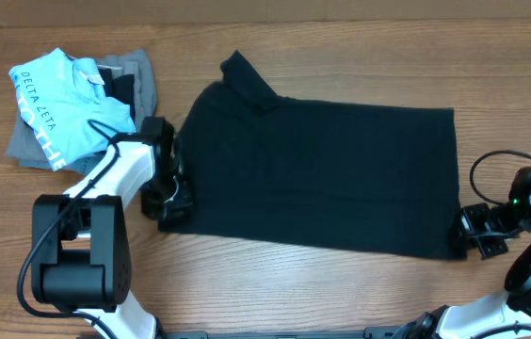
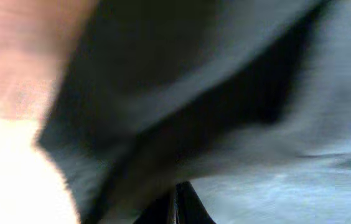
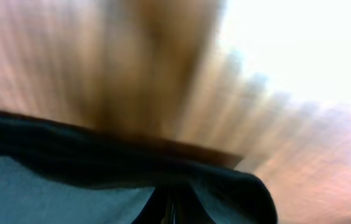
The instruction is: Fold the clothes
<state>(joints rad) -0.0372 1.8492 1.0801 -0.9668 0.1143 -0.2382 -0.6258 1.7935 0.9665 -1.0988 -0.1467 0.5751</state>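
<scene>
The black garment lies spread flat across the middle of the table, with a sleeve sticking up at its top left. My left gripper is at the garment's bottom left corner, shut on the cloth. In the left wrist view the dark cloth fills most of the frame and the fingers are pressed together. My right gripper is at the bottom right corner, shut on the cloth edge. In the right wrist view the fingers pinch the black hem.
A light blue shirt with white lettering lies on grey folded garments at the top left, close to my left arm. Bare wooden table surrounds the garment.
</scene>
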